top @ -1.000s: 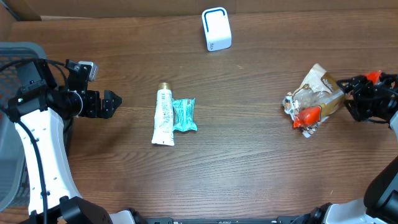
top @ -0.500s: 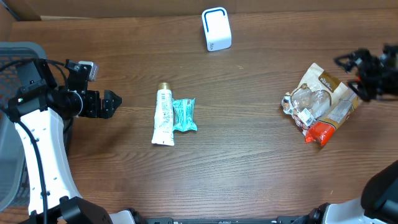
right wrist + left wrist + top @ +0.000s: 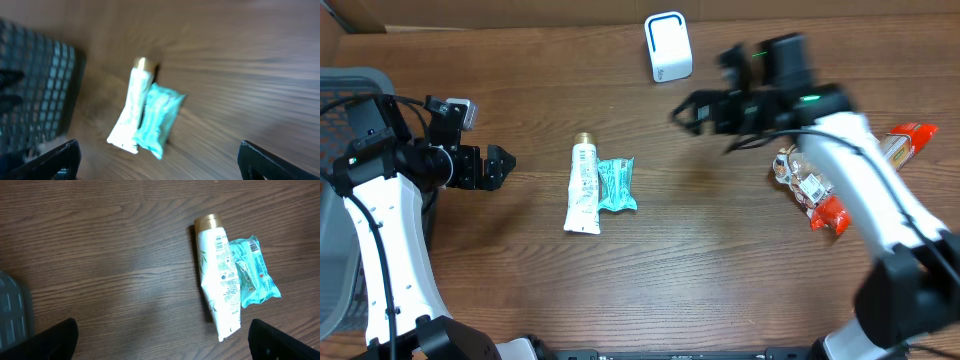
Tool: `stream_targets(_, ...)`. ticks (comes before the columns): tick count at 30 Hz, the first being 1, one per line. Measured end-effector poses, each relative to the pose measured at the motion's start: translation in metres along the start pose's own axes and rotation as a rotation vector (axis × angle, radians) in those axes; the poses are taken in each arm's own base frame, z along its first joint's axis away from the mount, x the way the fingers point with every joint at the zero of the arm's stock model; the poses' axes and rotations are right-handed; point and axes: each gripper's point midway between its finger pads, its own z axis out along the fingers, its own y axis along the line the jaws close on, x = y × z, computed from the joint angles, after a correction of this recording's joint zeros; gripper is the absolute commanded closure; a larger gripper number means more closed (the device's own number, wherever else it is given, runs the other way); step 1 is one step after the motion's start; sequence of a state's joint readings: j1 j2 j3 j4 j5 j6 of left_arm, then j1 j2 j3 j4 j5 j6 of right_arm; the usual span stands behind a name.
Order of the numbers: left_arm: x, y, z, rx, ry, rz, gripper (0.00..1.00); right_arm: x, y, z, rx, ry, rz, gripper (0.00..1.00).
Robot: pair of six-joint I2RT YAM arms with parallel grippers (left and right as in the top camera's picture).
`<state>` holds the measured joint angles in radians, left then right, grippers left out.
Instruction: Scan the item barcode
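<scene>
Mid-table, left of centre, lie two items: a white tube (image 3: pixel 582 187), gold cap pointing far, and a teal packet (image 3: pixel 616 185) touching its right side. Neither is held. The scanner (image 3: pixel 667 47) stands at the far edge, well apart from both. A pile (image 3: pixel 807 183) of bagged goods lies at the right, partly under the right forearm. A basket (image 3: pixel 342 85) sits at the left edge.

Left gripper (image 3: pixel 502 166): fingers apart, empty, level with the tube and to its left, not touching it. Its wrist view shows tube (image 3: pixel 217 280) and packet (image 3: pixel 252 272) ahead on bare table (image 3: pixel 110 255).

Right gripper (image 3: pixel 690 113): blurred overhead, above the table to the right of scanner and tube. Its wrist view, also blurred, shows the fingers (image 3: pixel 52 160) wide apart with nothing between them, and the tube (image 3: pixel 131 112), packet (image 3: pixel 159 117) and basket (image 3: pixel 35 85) beyond.

Assessment: the step in hand appears to be the reach for an item; no scan of tube or packet is under way. The right gripper looks the likelier to take one, judging by where it points.

Next move calls for: lowering onto one item only, the packet being nearer that side; closing across its narrow width without dragging the tube along; then carrying it far to the scanner. Print shows on both items, but no barcode can be read at this size, so the code face may need turning toward the scanner.
</scene>
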<state>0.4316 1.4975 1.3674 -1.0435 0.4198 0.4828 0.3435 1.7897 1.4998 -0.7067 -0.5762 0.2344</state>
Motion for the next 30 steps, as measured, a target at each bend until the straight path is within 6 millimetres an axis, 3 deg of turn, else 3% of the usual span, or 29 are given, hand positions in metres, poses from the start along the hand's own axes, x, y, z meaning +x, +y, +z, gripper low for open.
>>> stream_targets(3, 0.000, 0.000, 0.000, 0.000, 0.000, 0.000, 0.00, 0.026, 0.012, 0.051, -0.001, 0.096, 0.029, 0.00)
stream_targets(4, 0.000, 0.000, 0.000, 0.000, 0.000, 0.000, 0.00, 0.030, 0.013, 0.057, 0.003, 0.109, 0.038, 0.01)
stream_targets(5, 0.000, 0.000, 0.000, 0.000, 0.000, 0.000, 0.00, 0.039, 0.014, 0.070, 0.013, 0.136, 0.066, 0.07)
stream_targets(7, 0.000, 0.000, 0.000, 0.000, 0.000, 0.000, 0.00, 0.057, 0.014, 0.094, 0.037, 0.187, 0.127, 0.29)
stream_targets(8, 0.000, 0.000, 0.000, 0.000, 0.000, 0.000, 0.00, 0.062, 0.013, 0.099, 0.046, 0.201, 0.143, 0.33)
stream_targets(12, 0.000, 0.000, 0.000, 0.000, 0.000, 0.000, 0.01, 0.091, 0.014, 0.128, 0.088, 0.274, 0.236, 0.34)
stream_targets(18, 0.000, 0.000, 0.000, 0.000, 0.000, 0.000, 0.00, 0.120, 0.021, 0.149, 0.141, 0.325, 0.285, 0.33)
stream_targets(25, 0.000, 0.000, 0.000, 0.000, 0.000, 0.000, 0.00, 0.126, 0.010, 0.152, 0.232, 0.295, 0.299, 0.36)
stream_targets(30, 0.000, 0.000, 0.000, 0.000, 0.000, 0.000, 0.00, 0.136, -0.006, 0.156, 0.270, 0.286, 0.306, 0.57)
